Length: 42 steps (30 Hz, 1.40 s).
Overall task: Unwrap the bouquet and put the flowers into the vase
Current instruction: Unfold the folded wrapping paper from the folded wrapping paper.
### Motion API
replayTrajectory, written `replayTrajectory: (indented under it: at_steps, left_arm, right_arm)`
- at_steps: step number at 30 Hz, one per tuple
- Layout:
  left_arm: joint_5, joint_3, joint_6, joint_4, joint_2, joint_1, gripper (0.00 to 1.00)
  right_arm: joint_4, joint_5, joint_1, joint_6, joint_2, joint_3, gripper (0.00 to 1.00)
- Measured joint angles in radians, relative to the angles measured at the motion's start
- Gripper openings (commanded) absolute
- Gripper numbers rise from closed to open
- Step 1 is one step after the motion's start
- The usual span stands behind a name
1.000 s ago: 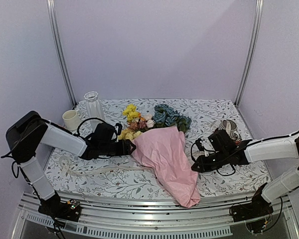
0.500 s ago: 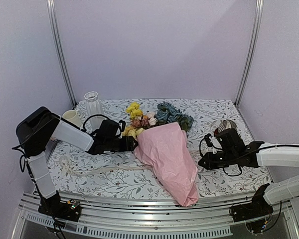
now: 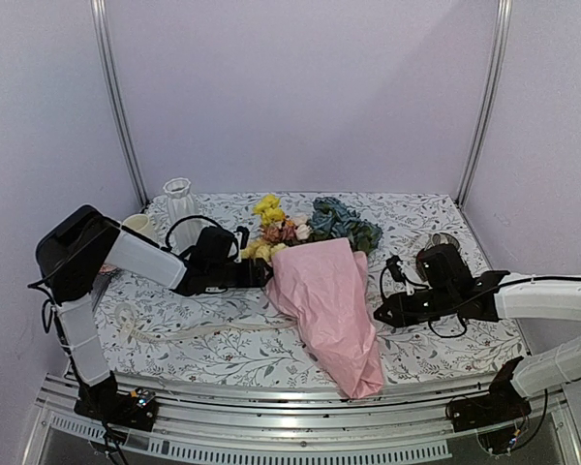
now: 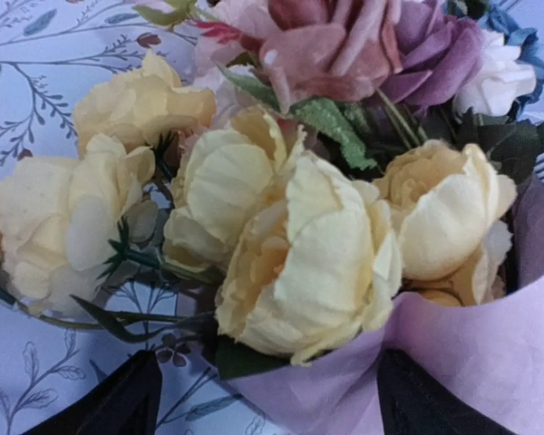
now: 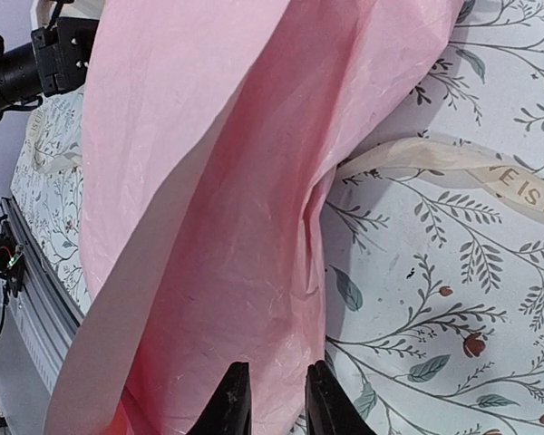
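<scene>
Still wrapped in paper [image 5: 208, 181], the bouquet [image 3: 324, 291] lies on the table [image 3: 426, 218], the vase [image 3: 179, 205] standing flowerless behind, as the left gripper [image 4: 272, 399] gapes around the blooms and the right gripper [image 5: 274, 399], jaws nearly together, hovers just beside the wrap, holding nothing.

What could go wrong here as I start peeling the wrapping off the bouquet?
The left end effector stands open around the pale yellow roses and the pink wrapping paper edge; closing may crush blooms. The white ribbed vase stands close behind the left arm; a swing could topple it. The loose ribbon runs under that paper near the right end effector; pulling might drag it.
</scene>
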Motion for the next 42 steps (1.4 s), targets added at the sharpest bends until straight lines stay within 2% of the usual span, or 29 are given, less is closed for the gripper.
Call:
replayTrajectory:
  at_steps: [7,11,18,25,33,42]
  left_arm:
    - [-0.002,-0.078,0.034,-0.04,-0.227,0.002,0.96]
    - [-0.02,-0.121,0.039,-0.083,-0.388,0.002,0.96]
    - [-0.08,-0.211,0.038,-0.243,-0.7,0.002,0.97]
    - [-0.137,-0.222,0.045,-0.391,-0.937,0.002,0.97]
    - [-0.149,-0.224,0.059,-0.512,-1.046,0.002,0.98]
    - [-0.069,-0.24,0.06,-0.515,-1.033,0.002,0.95]
  right_arm:
    - [0.098,-0.057,0.001,-0.005,0.087,0.013,0.24]
    - [0.144,-0.081,0.03,-0.004,0.153,0.05,0.25]
    - [0.215,-0.106,0.208,-0.016,0.227,0.192,0.27]
    - [0.267,-0.144,0.386,-0.064,0.335,0.337,0.29]
    - [0.223,-0.155,0.505,-0.113,0.529,0.481,0.29]
    - [0.181,-0.142,0.549,-0.103,0.73,0.567,0.29]
